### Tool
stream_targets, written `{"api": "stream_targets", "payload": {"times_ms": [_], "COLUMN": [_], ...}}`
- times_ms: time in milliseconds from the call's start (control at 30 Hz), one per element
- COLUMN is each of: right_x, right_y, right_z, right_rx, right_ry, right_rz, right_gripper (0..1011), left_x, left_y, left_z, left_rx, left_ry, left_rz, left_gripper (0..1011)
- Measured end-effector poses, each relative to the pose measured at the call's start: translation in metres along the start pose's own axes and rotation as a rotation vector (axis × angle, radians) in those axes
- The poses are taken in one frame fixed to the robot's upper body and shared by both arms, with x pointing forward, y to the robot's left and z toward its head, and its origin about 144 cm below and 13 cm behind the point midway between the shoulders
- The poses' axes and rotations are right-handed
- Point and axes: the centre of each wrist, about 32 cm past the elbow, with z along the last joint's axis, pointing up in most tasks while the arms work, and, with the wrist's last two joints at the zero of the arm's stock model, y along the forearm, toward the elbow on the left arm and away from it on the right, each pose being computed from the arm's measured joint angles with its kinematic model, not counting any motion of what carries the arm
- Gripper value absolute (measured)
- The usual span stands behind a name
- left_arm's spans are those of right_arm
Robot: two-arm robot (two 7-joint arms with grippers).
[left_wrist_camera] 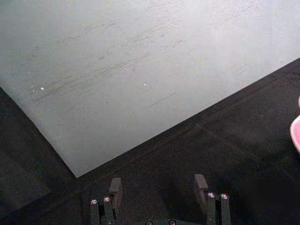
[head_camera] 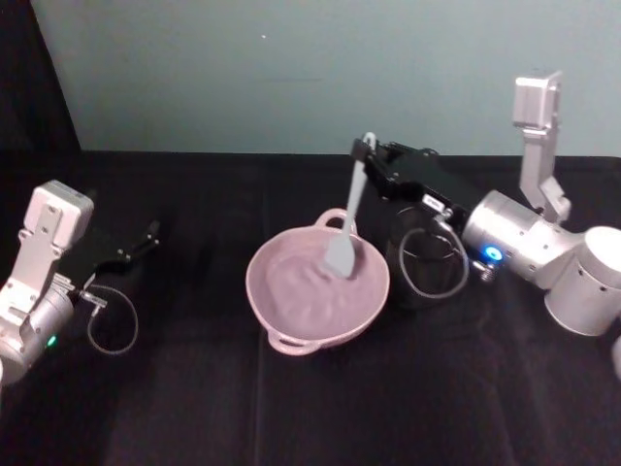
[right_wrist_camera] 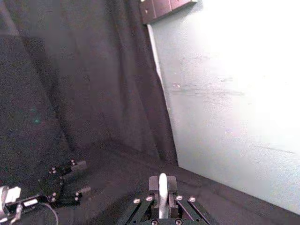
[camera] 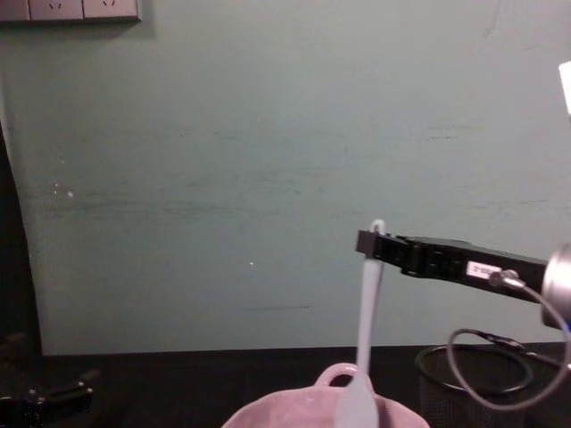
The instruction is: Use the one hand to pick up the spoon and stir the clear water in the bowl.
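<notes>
one spoon (head_camera: 347,218) is pinched at its handle top by the right hand (head_camera: 367,153), blade dipped in the clear water (head_camera: 301,286) of the bowl (head_camera: 291,343); stirring is judged the step in hand, circling called for next. the left hand (head_camera: 146,238) is parked aside, fingers spread.

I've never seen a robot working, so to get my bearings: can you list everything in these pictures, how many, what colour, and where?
black-clothed table: one, black, under everything.
wall: one, pale green, behind the table.
pale pink glossy round bowl: one, pink, middle of the table.
clear water: one pool, colourless, inside the bowl.
white plastic flat-bladed spoon: one, white, near upright, blade down in the bowl.
black wire-mesh cylindrical cup: one, black, right of the bowl.
right gripper: one, black, above the bowl's far side, shut on the spoon's handle top.
left gripper: one, black, open, idle at the table's left.
</notes>
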Motion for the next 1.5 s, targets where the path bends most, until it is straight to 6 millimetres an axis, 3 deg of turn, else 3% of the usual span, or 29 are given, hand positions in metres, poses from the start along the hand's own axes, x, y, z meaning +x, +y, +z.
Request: {"api": "stream_targets", "payload": {"times_ms": [333,600,1000,1333,1500], "right_x": [-0.012,-0.027,-0.041,-0.03,-0.022], "right_y": [-0.021,-0.017,0.016,0.044,0.045], "right_z": [0.007,0.009,0.0,-0.003,-0.003], "right_rx": [-0.035,-0.034,-0.037,-0.023,-0.017], "right_ry": [-0.016,-0.026,-0.014,-0.007,-0.004], "right_rz": [0.002,0.052,0.143,0.149,0.125], "right_gripper": [112,112,112,112,112], "left_x": [0.0,0.0,0.0,0.0,0.0], "left_y": [0.0,0.0,0.0,0.0,0.0], "left_z": [0.0,0.0,0.0,0.0,0.0], "left_rx": [0.0,0.0,0.0,0.0,0.0], "left_ry": [0.0,0.0,0.0,0.0,0.0], "left_rz": [0.0,0.0,0.0,0.0,0.0], "left_gripper": [1011,1011,1011,1011,1011]}}
